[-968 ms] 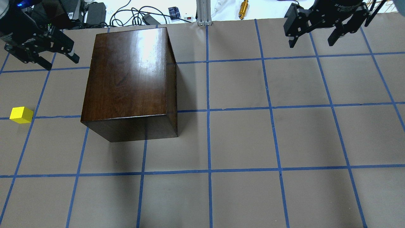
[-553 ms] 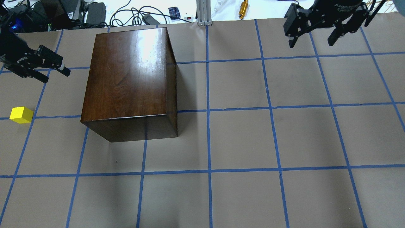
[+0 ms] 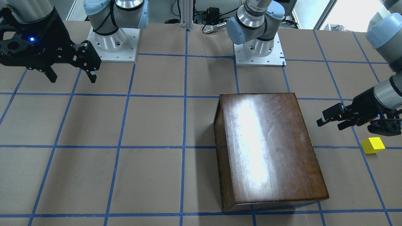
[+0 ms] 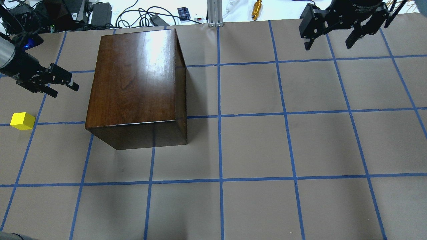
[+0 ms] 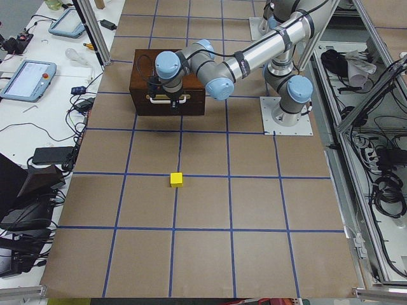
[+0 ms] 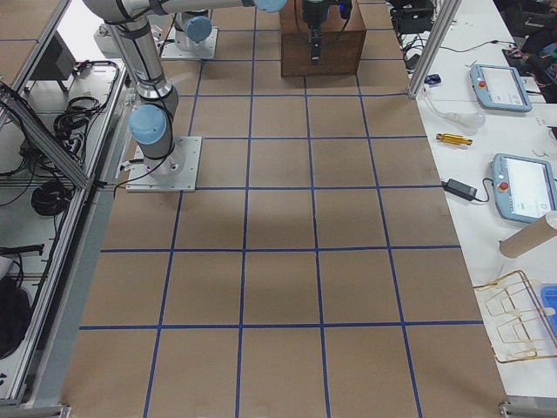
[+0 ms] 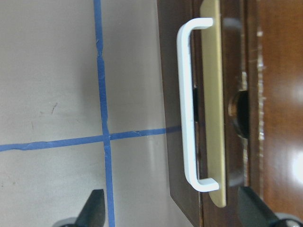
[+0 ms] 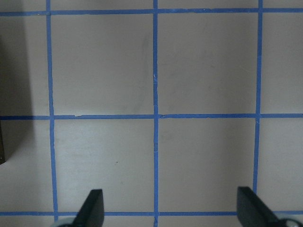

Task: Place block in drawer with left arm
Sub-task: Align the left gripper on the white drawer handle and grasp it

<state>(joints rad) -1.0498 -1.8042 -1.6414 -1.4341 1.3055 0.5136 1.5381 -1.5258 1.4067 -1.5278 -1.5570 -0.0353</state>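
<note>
The yellow block (image 4: pixel 22 121) lies on the table left of the dark-brown wooden box (image 4: pixel 136 76); it also shows in the front view (image 3: pixel 372 145) and the left side view (image 5: pixel 177 180). The drawer is closed. Its whitish handle (image 7: pixel 189 109) on a brass plate fills the left wrist view. My left gripper (image 4: pixel 65 90) is open and empty. It points mostly down, slightly tilted, and faces the box's handle side from a short distance, with the handle lying between its fingertips (image 7: pixel 94 208) in the wrist view. The block sits to the left of it. My right gripper (image 4: pixel 330 41) is open and empty, high at the far right.
The table is brown paper with a blue tape grid (image 4: pixel 220 116). Cables and small devices (image 4: pixel 140 13) lie past the far edge. The two arm bases (image 3: pixel 259 47) stand on the robot's side. The right wrist view shows only bare grid (image 8: pixel 156 116).
My left gripper has come down and moved toward the box's left side, turning its fingers toward the box. The block, the box and the right arm have not moved.
</note>
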